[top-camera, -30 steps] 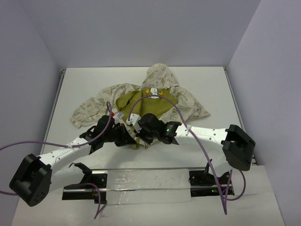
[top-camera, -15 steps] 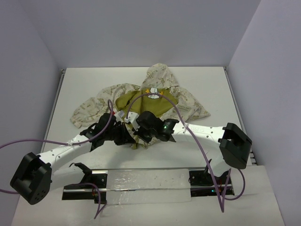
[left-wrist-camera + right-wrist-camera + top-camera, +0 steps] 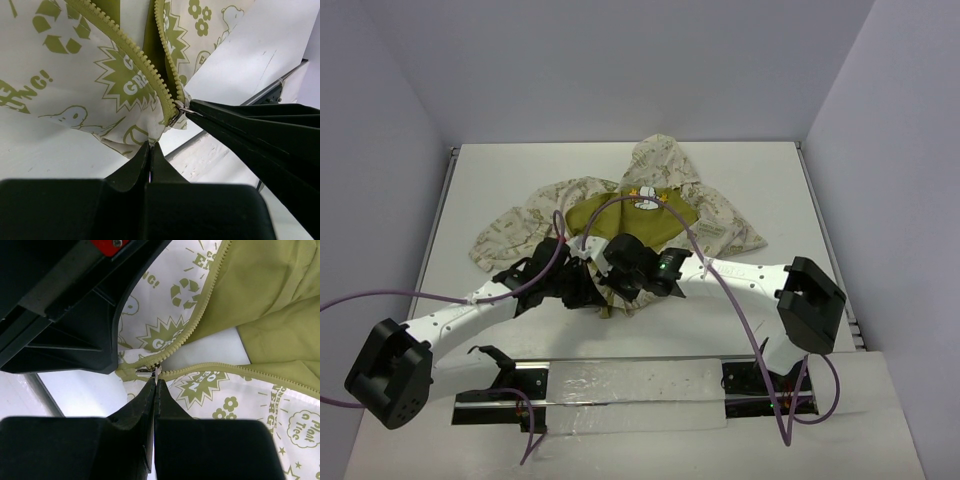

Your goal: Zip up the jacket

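**Both grippers meet at the jacket's hem**

We see the jacket (image 3: 620,205) lying open on the white table (image 3: 770,180), around the middle and towards the near side. Its long axis runs from near to far: the hood (image 3: 660,160) points to the far edge and the hem lies towards the arm bases. The sleeves spread out to left and right, and the olive-green lining faces up between the two front panels.

At the hem the two arms come together. In the left wrist view, the left gripper (image 3: 150,146) has its fingers pressed together on a fold of the cream printed fabric at the bottom edge, just beside the lower end of the zip. The right gripper (image 3: 155,382) has its fingers closed on the small metal zipper pull (image 3: 149,371), which sits at the very bottom of the zip.

From that point the two rows of olive zipper teeth (image 3: 135,55) run away from the hem and spread apart, with lining and a strip of table showing between them. The two grippers sit just beside each other, the left one on the left of the zip.
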